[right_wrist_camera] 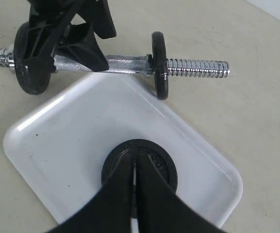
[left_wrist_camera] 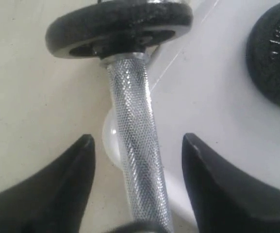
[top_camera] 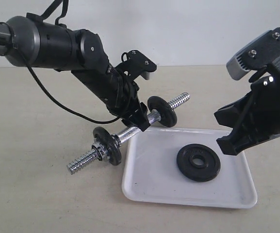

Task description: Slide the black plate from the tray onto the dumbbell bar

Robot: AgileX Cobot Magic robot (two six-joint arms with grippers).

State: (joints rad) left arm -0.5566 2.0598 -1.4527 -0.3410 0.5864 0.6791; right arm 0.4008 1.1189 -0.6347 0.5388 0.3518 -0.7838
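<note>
The black plate [top_camera: 198,162] [right_wrist_camera: 165,167] lies flat in the white tray [top_camera: 144,187] [right_wrist_camera: 76,131], right of its middle. The dumbbell bar [top_camera: 129,134] [left_wrist_camera: 135,136] lies across the tray's far-left corner, with one black disc [top_camera: 108,145] [left_wrist_camera: 120,26] toward its near end and another [top_camera: 162,111] toward its far end. My left gripper [top_camera: 142,121] [left_wrist_camera: 138,138] is open, its fingers on either side of the knurled handle and clear of it. My right gripper [top_camera: 224,141] [right_wrist_camera: 135,158] is shut and empty, hanging well above the black plate.
The bar's threaded ends [top_camera: 81,161] [top_camera: 181,100] stick out past both discs. The beige tabletop [top_camera: 42,194] surrounds the tray. A black cable [top_camera: 57,104] hangs from the left arm over the table.
</note>
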